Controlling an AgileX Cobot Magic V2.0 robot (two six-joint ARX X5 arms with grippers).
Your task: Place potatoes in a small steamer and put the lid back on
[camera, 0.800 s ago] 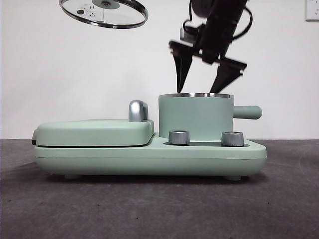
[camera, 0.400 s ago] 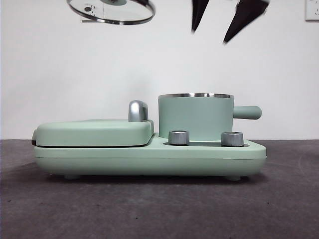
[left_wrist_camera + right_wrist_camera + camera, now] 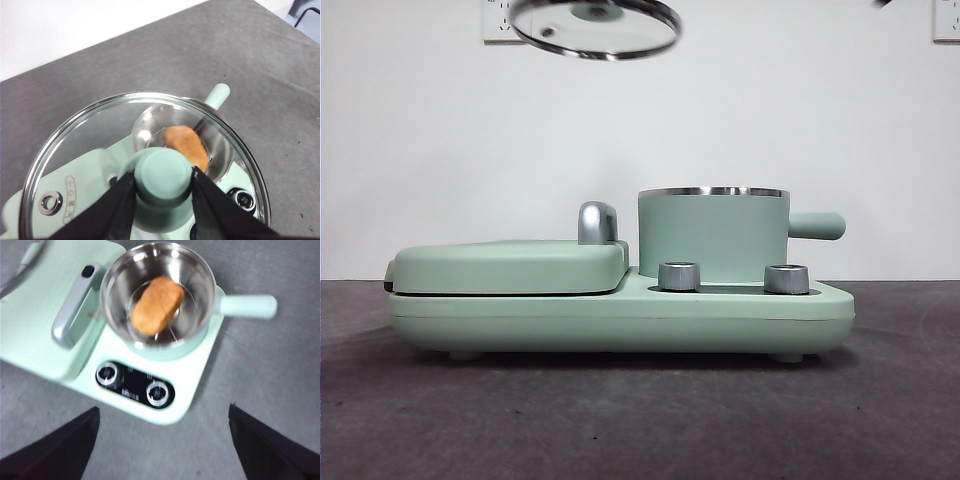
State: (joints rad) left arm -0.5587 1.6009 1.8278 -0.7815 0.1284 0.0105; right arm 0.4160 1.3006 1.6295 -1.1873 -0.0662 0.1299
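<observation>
The orange-brown potato [image 3: 156,305] lies inside the small steamer [image 3: 114,277], a mint-green pot with a steel rim [image 3: 713,235] and a side handle [image 3: 817,225]. My left gripper [image 3: 163,176] is shut on the green knob of the glass lid [image 3: 75,160]. It holds the lid [image 3: 595,28] high in the air, above and left of the pot. The potato [image 3: 186,145] shows through the glass. My right gripper [image 3: 162,440] is open and empty, high above the cooker's front edge. In the front view it shows only as a black tip [image 3: 883,3] at the top edge.
The pot stands on a mint-green cooker base [image 3: 620,320] with two steel knobs [image 3: 679,276] [image 3: 786,278]. A flat griddle cover [image 3: 510,265] with a chrome handle [image 3: 597,222] lies left of the pot. The table [image 3: 640,420] is dark grey.
My right gripper has risen from just above the pot's rim out of the top of the front view. The lid has moved right, toward the pot, staying high.
</observation>
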